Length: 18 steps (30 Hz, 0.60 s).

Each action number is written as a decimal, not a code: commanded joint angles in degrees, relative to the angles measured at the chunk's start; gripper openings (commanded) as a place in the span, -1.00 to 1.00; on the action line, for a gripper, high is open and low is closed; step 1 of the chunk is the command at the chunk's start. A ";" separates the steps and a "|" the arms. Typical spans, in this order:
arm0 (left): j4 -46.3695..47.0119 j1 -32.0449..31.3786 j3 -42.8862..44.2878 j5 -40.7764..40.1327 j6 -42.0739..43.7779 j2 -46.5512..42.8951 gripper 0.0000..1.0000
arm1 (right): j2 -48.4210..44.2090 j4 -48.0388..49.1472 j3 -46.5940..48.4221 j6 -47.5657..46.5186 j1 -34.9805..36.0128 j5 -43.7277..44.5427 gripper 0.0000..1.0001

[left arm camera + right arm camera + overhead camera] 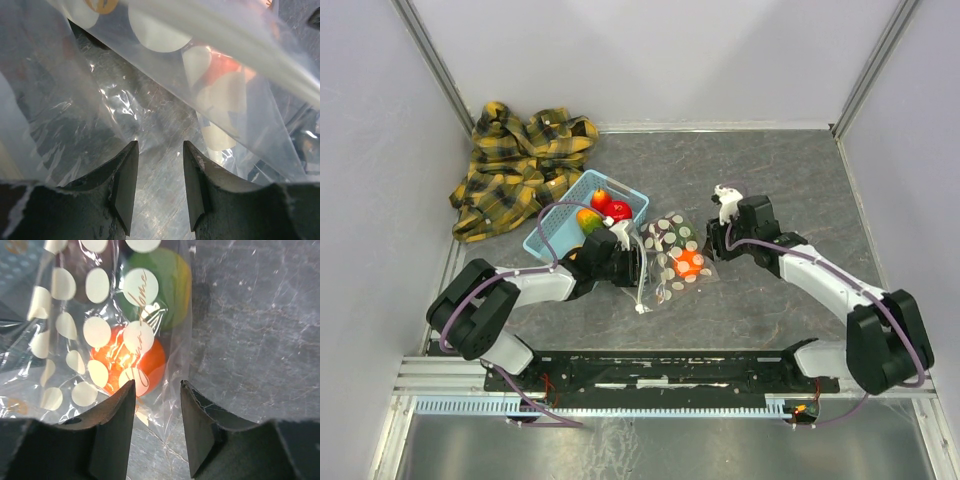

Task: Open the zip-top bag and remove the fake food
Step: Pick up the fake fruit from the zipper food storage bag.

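Note:
The zip-top bag (668, 258), clear with white oval dots, lies flat mid-table beside the basket. Fake food shows through it: an orange fruit (688, 262) (135, 360) and a green one (170, 295). My left gripper (636, 264) (160, 145) is at the bag's left edge. Its jaws stand apart, with crinkled clear film all around them, and a red-orange fruit (222, 67) glows through the plastic ahead. My right gripper (712, 240) (157, 384) is open at the bag's right edge, and a loose corner of film lies between its fingers.
A light blue slotted basket (552, 238) left of the bag holds two red fruits (618, 210) and a green-orange one (588, 220). A yellow plaid cloth (520, 165) is bunched in the back left corner. White walls close in the back and sides.

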 commanded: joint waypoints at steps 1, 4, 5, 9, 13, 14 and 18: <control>2.85 -0.29 0.26 -0.30 2.90 -1.00 -0.04 | 3.66 0.21 2.51 -1.53 0.72 1.79 -0.05; 3.09 -0.35 0.28 -0.31 2.83 -0.88 -0.03 | 6.62 0.91 3.30 -0.69 1.13 2.44 -0.10; 3.20 -0.29 0.24 -0.31 2.79 -0.83 -0.03 | 7.31 1.14 3.50 -0.45 1.32 2.70 -0.12; 3.41 -0.28 0.45 -0.47 2.82 -0.34 -0.03 | 10.05 1.09 4.44 -0.04 1.76 3.46 -0.22; 3.24 -0.30 1.01 -0.67 2.74 0.88 -0.03 | 11.74 1.45 4.56 0.21 2.15 3.72 -0.24; 3.16 -0.28 1.12 -0.71 2.74 1.22 -0.03 | 11.98 1.63 4.50 0.30 2.29 3.70 -0.25; 3.25 -0.52 1.59 -0.71 2.73 2.19 -0.03 | 12.86 1.99 4.87 0.14 3.04 3.00 -0.26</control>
